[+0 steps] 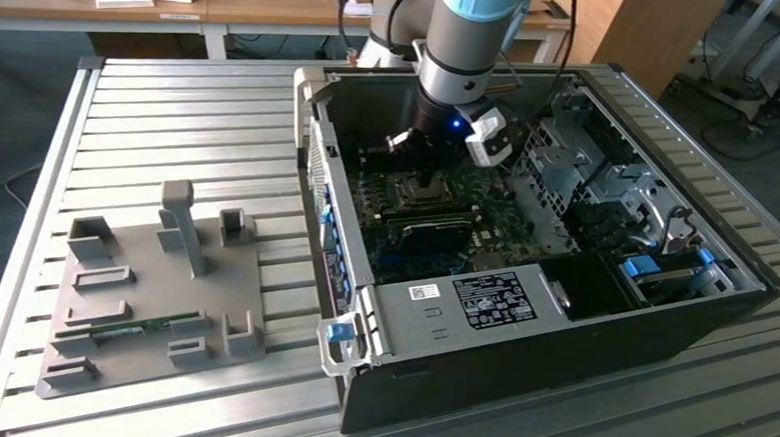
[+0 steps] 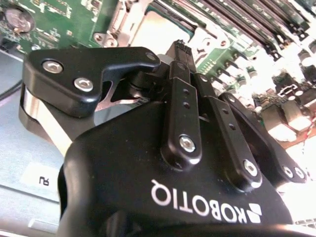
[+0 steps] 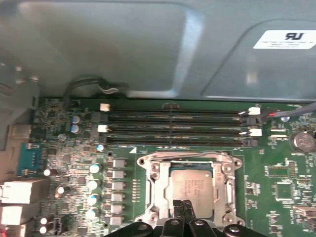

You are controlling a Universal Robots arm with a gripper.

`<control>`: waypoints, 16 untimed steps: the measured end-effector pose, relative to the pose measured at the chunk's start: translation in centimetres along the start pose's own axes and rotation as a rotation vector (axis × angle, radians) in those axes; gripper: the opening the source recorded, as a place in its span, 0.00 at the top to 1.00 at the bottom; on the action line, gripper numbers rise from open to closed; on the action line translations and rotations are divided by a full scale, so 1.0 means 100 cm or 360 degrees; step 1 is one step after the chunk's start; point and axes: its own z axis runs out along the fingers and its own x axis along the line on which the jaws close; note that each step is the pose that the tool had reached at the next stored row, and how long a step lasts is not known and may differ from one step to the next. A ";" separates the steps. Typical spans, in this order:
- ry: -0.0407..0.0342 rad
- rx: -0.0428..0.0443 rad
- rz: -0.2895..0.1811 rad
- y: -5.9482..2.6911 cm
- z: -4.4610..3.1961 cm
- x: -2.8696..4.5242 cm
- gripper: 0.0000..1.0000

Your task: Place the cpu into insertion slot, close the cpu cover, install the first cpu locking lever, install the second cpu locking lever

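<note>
The claw point(image 3: 183, 206) is clenched tight with nothing in it, its tips low over the edge of the cpu point(image 3: 191, 184). The cpu lies flat in the insertion slot point(image 3: 190, 187) on the green board point(image 3: 276, 177). The cpu cover point(image 3: 159, 190) lies down around the chip. The open computer case point(image 1: 532, 316) sits on the counter point(image 1: 168, 117).

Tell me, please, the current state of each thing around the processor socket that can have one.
cpu: seated flat in the insertion slot.
cpu cover: down, framing the chip.
pincer: fingertips together, over the chip's near edge.
computer case: side open, lying flat.
</note>
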 end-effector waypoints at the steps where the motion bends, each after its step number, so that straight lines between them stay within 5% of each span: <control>1: 0.0000 0.0000 0.0000 0.0001 0.0001 -0.0015 0.89; 7: 0.0000 0.0000 0.0000 0.0004 0.0007 -0.0084 0.89; 16: 0.0001 0.0000 0.0000 0.0006 0.0001 -0.0089 0.89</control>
